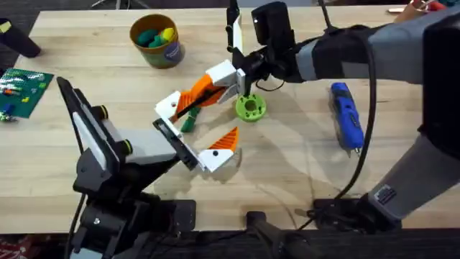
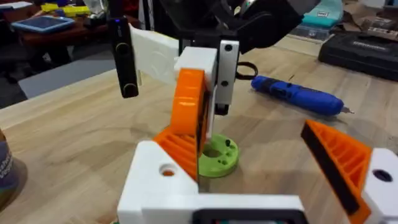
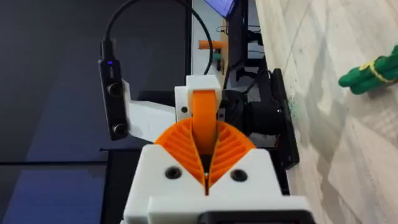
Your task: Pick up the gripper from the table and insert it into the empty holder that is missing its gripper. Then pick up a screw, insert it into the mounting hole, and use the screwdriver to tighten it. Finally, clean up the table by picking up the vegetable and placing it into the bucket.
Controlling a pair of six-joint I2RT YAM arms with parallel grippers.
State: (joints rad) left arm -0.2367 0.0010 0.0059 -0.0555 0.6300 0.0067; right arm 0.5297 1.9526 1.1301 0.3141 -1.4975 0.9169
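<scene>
Two risks stand out: the right hand [image 3: 206, 155], clenched on the gripper [image 3: 204, 121] at mid-table, could seat it crooked in the holder [image 2: 163, 186] or lose its grasp. The left hand [image 2: 255, 168] is spread. Where the gripper meets the holder is hidden, and no screw can be made out.

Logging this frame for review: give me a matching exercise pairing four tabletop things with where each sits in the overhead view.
Things:
1. stubby bright-blue powered screwdriver
2. round tan-yellow bucket with dark blue label band
3. flat green round disc with holes
4. green toy-brick baseplate

Places:
A. far left edge
B. centre, beside the orange-and-white parts
C. right side, lying alone
D. far side, left of centre

Pairs: 1-C, 2-D, 3-B, 4-A
</scene>
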